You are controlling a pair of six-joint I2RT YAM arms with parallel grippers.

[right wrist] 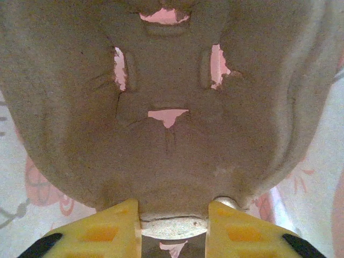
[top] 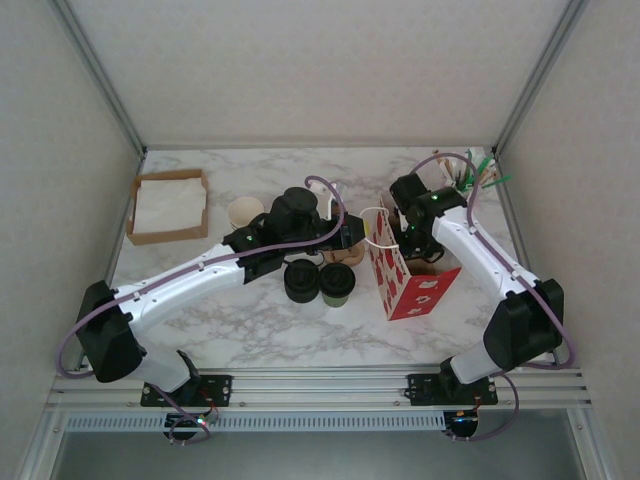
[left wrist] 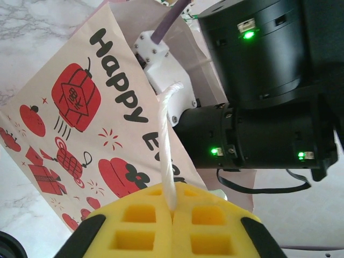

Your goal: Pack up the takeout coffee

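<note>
While my left gripper [left wrist: 172, 215] pinched the rope handle [left wrist: 164, 140] of the bag [left wrist: 80, 123] and my right gripper [right wrist: 174, 217] clamped a pulp tray [right wrist: 172, 80], the takeout coffee [top: 338, 291] stood centre-frame, left of the bag; I judged it light and crushable, best gripped below the lid [top: 337, 279]

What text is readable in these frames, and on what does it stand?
"Happy": black letters on the bag, left wrist view.
"Ev...": second word on the same side; the rest is hidden behind the handle and the left gripper.
Mark on the red lantern printed on the bag: too stylised to read.
Bag print in the top view: too small to read.
Tray: no text.
</note>
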